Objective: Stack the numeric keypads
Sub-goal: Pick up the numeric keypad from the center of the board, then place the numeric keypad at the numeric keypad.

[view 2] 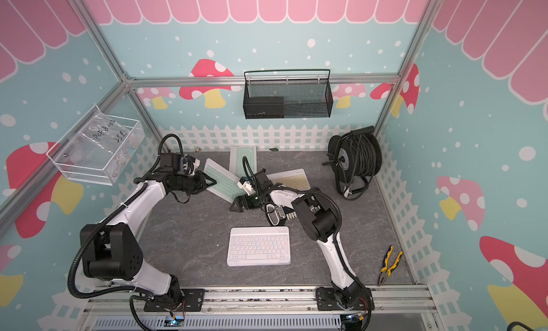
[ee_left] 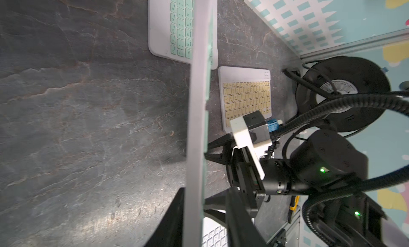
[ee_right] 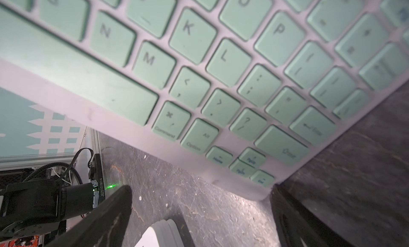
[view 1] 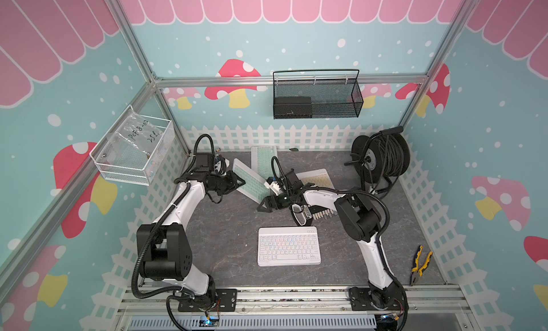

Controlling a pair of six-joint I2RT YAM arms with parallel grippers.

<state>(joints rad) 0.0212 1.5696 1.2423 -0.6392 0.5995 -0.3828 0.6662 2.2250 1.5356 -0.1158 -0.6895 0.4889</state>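
A mint green keypad stands steeply tilted at the back middle of the table, edge-on in the left wrist view. My left gripper is closing on its left edge, a finger on each side. My right gripper is open at its lower corner, one fingertip touching it. Another mint keypad lies flat behind. A yellow keypad lies right of it. White keypads sit stacked in front.
A black peg holder lies under the right arm. A cable reel stands at the back right. Yellow-handled pliers lie at the front right. A black mesh basket and a white one hang on the walls.
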